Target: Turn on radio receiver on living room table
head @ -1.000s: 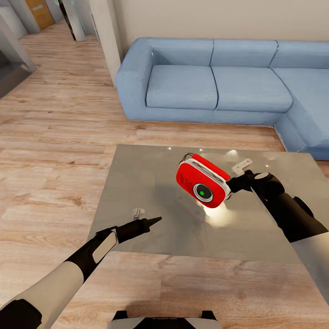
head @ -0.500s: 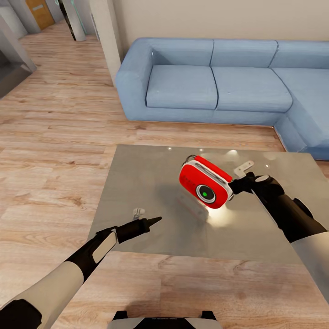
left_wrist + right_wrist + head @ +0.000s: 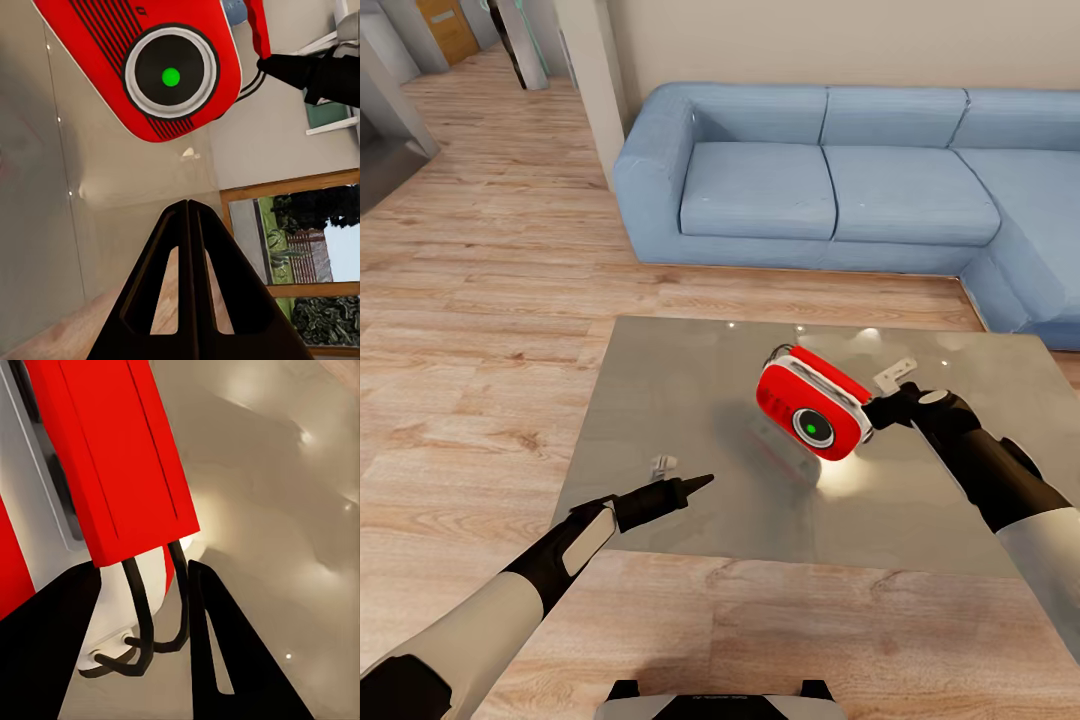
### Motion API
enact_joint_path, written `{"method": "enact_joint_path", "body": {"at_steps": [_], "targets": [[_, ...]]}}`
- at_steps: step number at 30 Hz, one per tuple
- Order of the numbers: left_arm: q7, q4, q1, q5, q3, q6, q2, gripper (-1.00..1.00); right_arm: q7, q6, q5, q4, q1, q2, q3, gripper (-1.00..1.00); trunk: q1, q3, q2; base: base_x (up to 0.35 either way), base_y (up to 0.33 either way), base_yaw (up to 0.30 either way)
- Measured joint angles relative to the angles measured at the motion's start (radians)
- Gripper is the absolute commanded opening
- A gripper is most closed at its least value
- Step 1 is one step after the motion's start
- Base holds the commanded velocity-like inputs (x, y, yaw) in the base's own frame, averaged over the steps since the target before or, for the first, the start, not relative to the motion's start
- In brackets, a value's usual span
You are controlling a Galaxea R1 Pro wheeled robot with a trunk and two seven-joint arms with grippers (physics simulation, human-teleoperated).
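Pinching the radio receiver [image 3: 812, 416] (green light lit) above the table [image 3: 660, 400], the right pincer [image 3: 874, 409] holds it tilted.

The red radio [image 3: 105, 457] is very close and looks big. It has a white and silver side and two thin dark lines down its red face. A thin black wire handle [image 3: 142, 615] loops out from its edge, at about 6 o'clock from the red part. The right hand [image 3: 142, 637] has two black fingers [image 3: 225, 660], one on each side of the handle. The shiny grey desk [image 3: 285, 510] lies behind, with small bright spots of light.
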Motion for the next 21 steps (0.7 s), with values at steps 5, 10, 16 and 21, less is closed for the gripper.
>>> {"method": "enact_joint_path", "body": {"at_steps": [5,10,16,21], "targets": [[0.0,0.0,0.0,0.0,0.0,0.0,0.0,-1.0,-0.001,-0.002,0.0,0.006,0.0,0.0,0.0,-1.0,0.0,0.0,0.0,0.0,0.0,0.0],[0.0,0.001,0.0,0.0,0.0,0.0,0.0,-1.0,-0.001,-0.009,-0.001,0.02,0.0,0.001,0.0,-1.0,0.0,0.0,0.0,0.0,0.0,0.0],[0.001,0.001,0.0,0.0,0.0,0.0,-0.001,-1.0,-0.001,-0.023,-0.001,0.026,0.0,0.001,0.0,-1.0,0.0,0.0,0.0,0.0,0.0,0.0],[0.001,0.001,0.0,0.0,0.0,0.0,-0.001,-1.0,-0.001,-0.024,-0.002,0.033,0.0,0.001,0.001,-1.0,0.0,0.0,0.0,0.0,0.0,0.0]]}}
